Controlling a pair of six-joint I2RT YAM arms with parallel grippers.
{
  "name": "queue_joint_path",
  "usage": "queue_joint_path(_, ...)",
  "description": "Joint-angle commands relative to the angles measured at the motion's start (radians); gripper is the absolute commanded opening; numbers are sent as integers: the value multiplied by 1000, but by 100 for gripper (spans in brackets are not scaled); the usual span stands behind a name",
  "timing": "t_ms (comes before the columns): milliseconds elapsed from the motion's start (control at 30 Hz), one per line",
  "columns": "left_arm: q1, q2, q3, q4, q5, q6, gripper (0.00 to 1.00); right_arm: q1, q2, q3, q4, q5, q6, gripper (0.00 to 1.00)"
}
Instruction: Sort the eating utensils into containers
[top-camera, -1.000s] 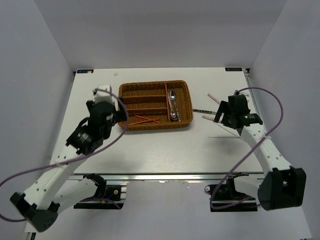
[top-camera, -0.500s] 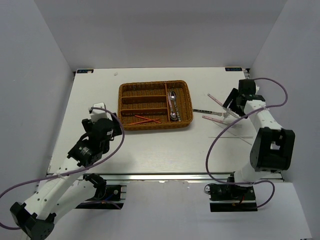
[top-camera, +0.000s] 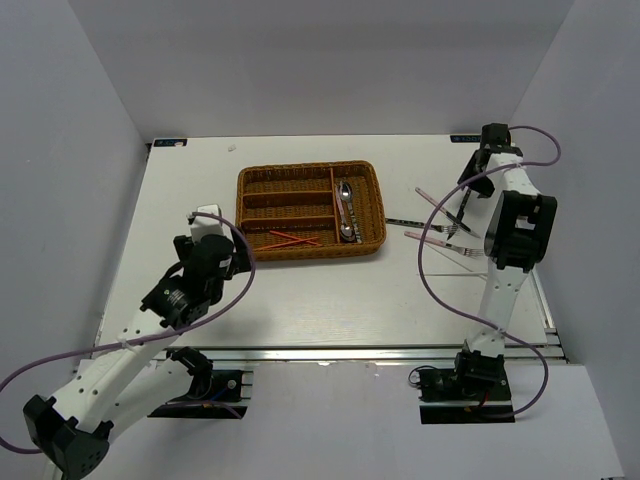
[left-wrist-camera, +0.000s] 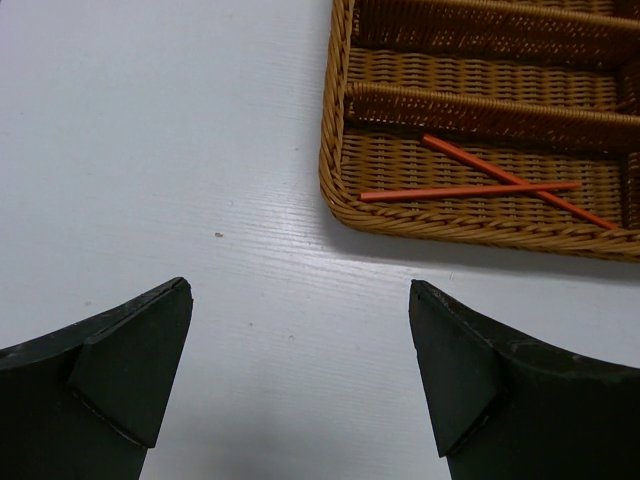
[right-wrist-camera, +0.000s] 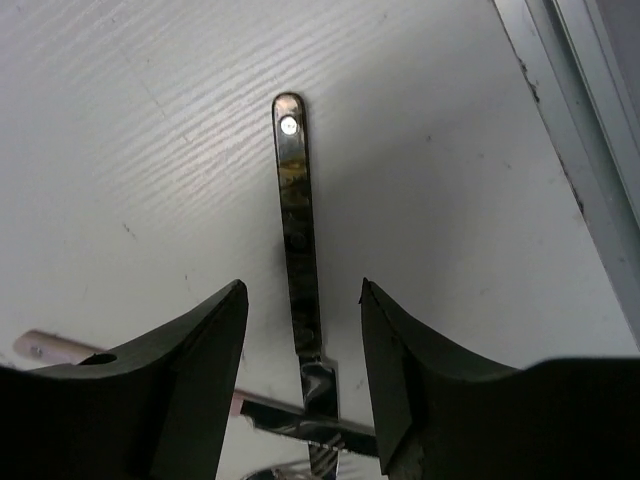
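Metal utensil (right-wrist-camera: 298, 220) lay between the parted jaws of our right gripper (right-wrist-camera: 300, 290), handle toward 12 o'clock, needing, we judged, a centred squeeze; left gripper (left-wrist-camera: 300, 292) gaped empty.

Rough woven wicker tray (left-wrist-camera: 332, 150); glossy metal utensil handle (right-wrist-camera: 298, 230); matt table (top-camera: 330, 300).

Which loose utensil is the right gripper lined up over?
The all-metal utensil, hole at its handle tip, framed by the right gripper; the pink-handled one lies aside.
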Motion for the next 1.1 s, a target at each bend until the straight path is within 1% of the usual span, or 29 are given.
queue_joint_path(0, -6, 12, -10, 16, 31, 8, 98, 2, 78, 123, -79, -11, -37, 54)
queue_joint_path(100, -6, 20, -12, 19, 36, 8, 98, 0, 126, 172, -93, -25, -46, 53)
queue_joint_path(300, -6, 41, -10, 19, 47, 9, 98, 0, 155, 176, -139, 49, -34, 37)
queue_joint_path(400, -6, 42, -12, 19, 47, 9, 98, -1, 159, 160, -148, 64, -37, 21)
queue_joint_path(433, -6, 40, -10, 19, 47, 9, 98, -1, 160, 159, -151, 63, -34, 12)
queue_joint_path(500, -6, 37, -14, 19, 45, 9, 98, -1, 156, 157, -148, 54, -28, 4)
queue_joint_path(533, -6, 37, -14, 19, 45, 9, 98, -1, 148, 154, -140, 44, -25, 1)
queue_joint_path(733, -6, 37, -15, 19, 34, 6, 98, -18, 70, 163, -79, -8, 68, 0)
queue_joint_path(833, -6, 37, -15, 16, 27, 1, 98, -20, 22, 200, -79, 52, 81, 0)
queue_joint_path(867, -6, 37, -15, 14, 24, 1, 98, -18, -2, 205, -80, 102, 79, 0)
queue_joint_path(1000, -6, 37, -14, 13, 22, 0, 98, -15, -50, 214, -79, 214, 24, 0)
queue_joint_path(1067, -6, 40, -15, 13, 22, -2, 98, -11, -84, 189, -62, 254, 4, 0)
